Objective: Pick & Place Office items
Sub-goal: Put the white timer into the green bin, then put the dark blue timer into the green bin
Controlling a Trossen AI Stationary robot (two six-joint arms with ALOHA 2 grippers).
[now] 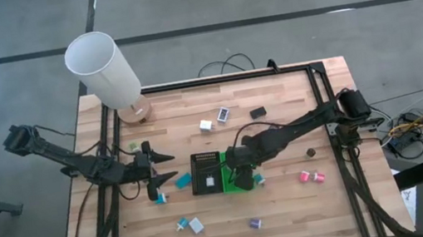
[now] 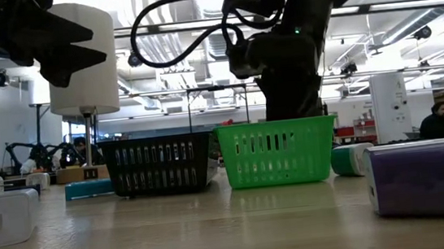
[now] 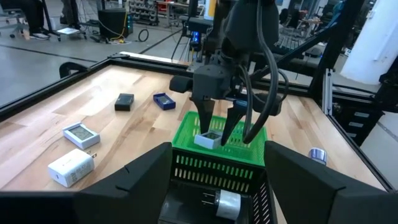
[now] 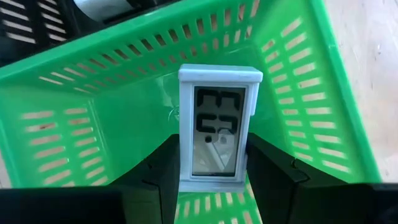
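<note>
My right gripper [image 4: 214, 155] reaches into the green basket [image 1: 226, 160] and is shut on a small white piece with a grey digit display [image 4: 219, 127]. In the left wrist view the right gripper [image 3: 216, 127] reaches below the green basket's [image 3: 249, 155] rim. My left gripper [image 1: 170, 166] is open and touches nothing. It hovers left of the black basket [image 1: 204, 172], pointing at it. A white cylindrical piece [image 3: 227, 202] lies inside that basket. Other pieces lie loose on the table: white [image 1: 206, 124], black [image 1: 258, 112], pink [image 1: 305, 176], purple [image 1: 255, 223], teal [image 1: 182, 180]. My right gripper pinches the white display piece by its two long side edges [image 4: 184, 149], one finger [image 4: 158, 177] on each side. The fingers come from above, pointing down into the green basket. The piece is low inside the basket, upright in the hold, with its display facing the wrist camera.
A tall white cylinder lamp [image 1: 103, 67] stands on a wooden base at the far left corner. A black frame [image 1: 222, 77] runs round the table's edges. Cables and boxes lie right of the table. The two baskets sit side by side at the centre, loose pieces around them.
</note>
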